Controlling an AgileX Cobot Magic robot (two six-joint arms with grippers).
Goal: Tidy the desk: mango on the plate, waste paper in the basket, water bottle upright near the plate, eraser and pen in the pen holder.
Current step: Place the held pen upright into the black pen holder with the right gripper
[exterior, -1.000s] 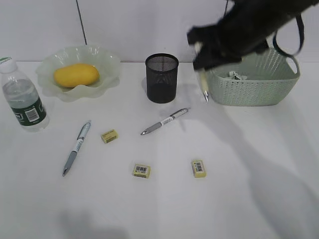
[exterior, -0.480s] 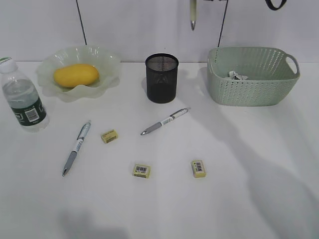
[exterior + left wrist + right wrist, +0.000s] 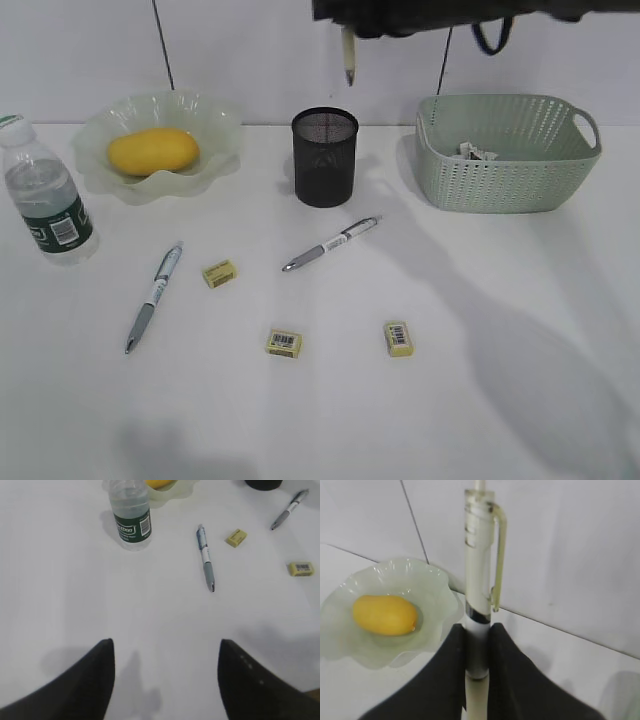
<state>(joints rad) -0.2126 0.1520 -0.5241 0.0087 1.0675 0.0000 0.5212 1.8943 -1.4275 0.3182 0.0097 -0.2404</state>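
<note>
Above the far edge of the desk [image 3: 320, 420], the right gripper [image 3: 476, 645] is clamped on a pale pen [image 3: 348, 55], which hangs with its long axis vertical and its tip pointing down, a little right of the pen holder's middle and higher than it. Two more pens lie on the desk: one [image 3: 152, 296] toward the left edge, its tip pointing to the near edge, the other [image 3: 331, 243] just in front of the holder, lying diagonally. The left gripper [image 3: 165, 675] has its fingers apart above bare desk.
</note>
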